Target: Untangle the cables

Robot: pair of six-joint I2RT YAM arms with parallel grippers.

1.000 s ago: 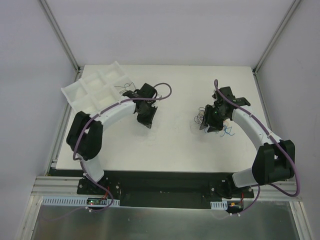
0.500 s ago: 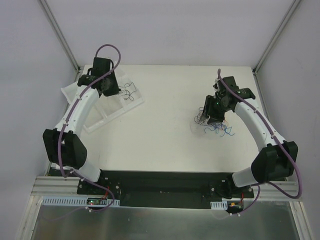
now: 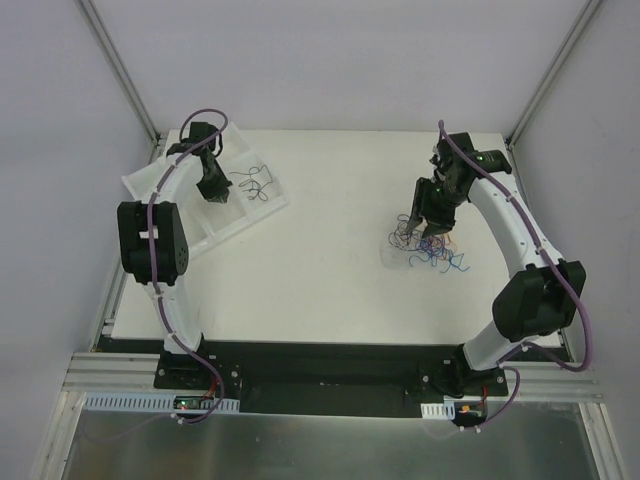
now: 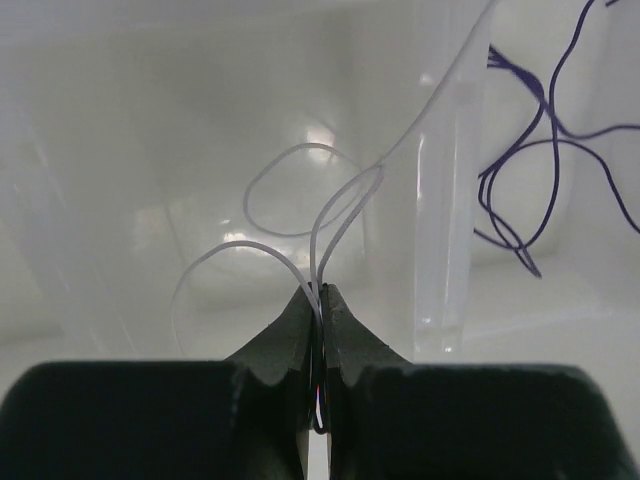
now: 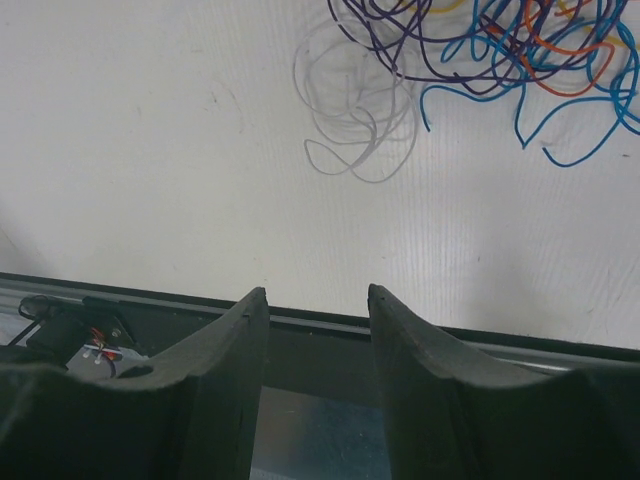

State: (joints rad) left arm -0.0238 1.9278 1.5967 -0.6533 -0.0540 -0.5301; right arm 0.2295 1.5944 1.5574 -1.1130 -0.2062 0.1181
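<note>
**Left arm reaches over the tray with a white cable pinched; right gripper lifts off the tangle**

Half a second on, the left arm's elbow has swung out away from its base, and the left gripper (image 3: pixel 213 190) has come down to sit lower over the tray (image 3: pixel 185 215). The right arm has stretched out taller, and its gripper (image 3: pixel 428 225) now hangs a little farther from the base, above the tangle of cables (image 3: pixel 425 245) on the white table (image 3: pixel 330 260).

In the left wrist view, the left gripper (image 4: pixel 320 310) has its fingers pressed together on a thin white cable (image 4: pixel 380 170). The cable rises from the pinch in several curls inside a translucent compartment, and one strand runs over the divider wall (image 4: pixel 445 200) toward the upper right. A purple cable (image 4: pixel 553 140) lies in the compartment beyond that wall. From above, dark curly strands (image 3: pixel 252 183) show in the tray just right of the gripper.

The right gripper (image 5: pixel 315 295) is partly open with nothing between its fingers. Ahead of it, well apart from the fingertips, the tangle of cables (image 5: pixel 480 40) mixes purple, blue and orange strands. A loose white cable (image 5: pixel 360 110) is coiled on the table (image 5: pixel 150 150) at the tangle's left edge.
</note>
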